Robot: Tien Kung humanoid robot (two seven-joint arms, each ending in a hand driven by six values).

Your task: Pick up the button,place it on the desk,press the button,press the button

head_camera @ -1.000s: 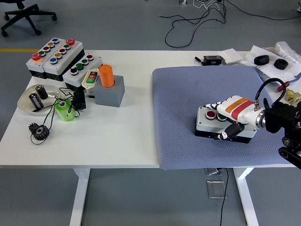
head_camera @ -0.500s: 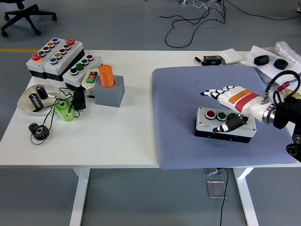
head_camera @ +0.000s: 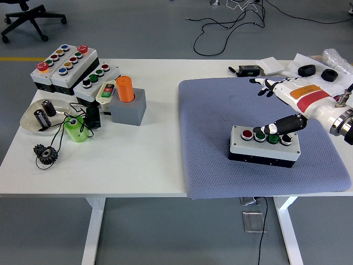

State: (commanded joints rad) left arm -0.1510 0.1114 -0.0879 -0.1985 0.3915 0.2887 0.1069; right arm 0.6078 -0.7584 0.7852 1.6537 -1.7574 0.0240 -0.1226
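A: Risen off the button box (head_camera: 265, 146) and swung toward the far right since a second ago: right hand (head_camera: 302, 98), earlier lying flat across the box top, now above and behind it.

B: And the fingers?

A: Spread and stretched out, gripping nothing. Four black fingertips (head_camera: 263, 86) pointing to the far left, over the grey-blue mat (head_camera: 215, 127). Black thumb (head_camera: 284, 125) angled down over the box, its tip close above the row of buttons, near the first green one. Touching or just clear of it: cannot tell.

B: Where is the box itself?

A: Flat on the mat, on the right half of the white table (head_camera: 138, 165), toward the near edge. White top, black base. Along the top, from left to right: a red button (head_camera: 247, 134), two green ones, then a white-ringed dark one (head_camera: 285, 139).

B: Anything else on the table?

A: On the left side, well apart from the mat: two larger button boxes (head_camera: 60, 65) side by side at the far corner, a smaller one (head_camera: 98, 78) just beside them. Next to that, an orange cylinder (head_camera: 125, 88) upright on a grey block (head_camera: 130, 109). Nearer the edge, a shallow dish (head_camera: 28, 122) with dark cylinders in it, a green holder (head_camera: 75, 130) and a black gear (head_camera: 45, 153). Beyond the mat's far edge, a black device (head_camera: 249, 70) and two black rings (head_camera: 306, 70).
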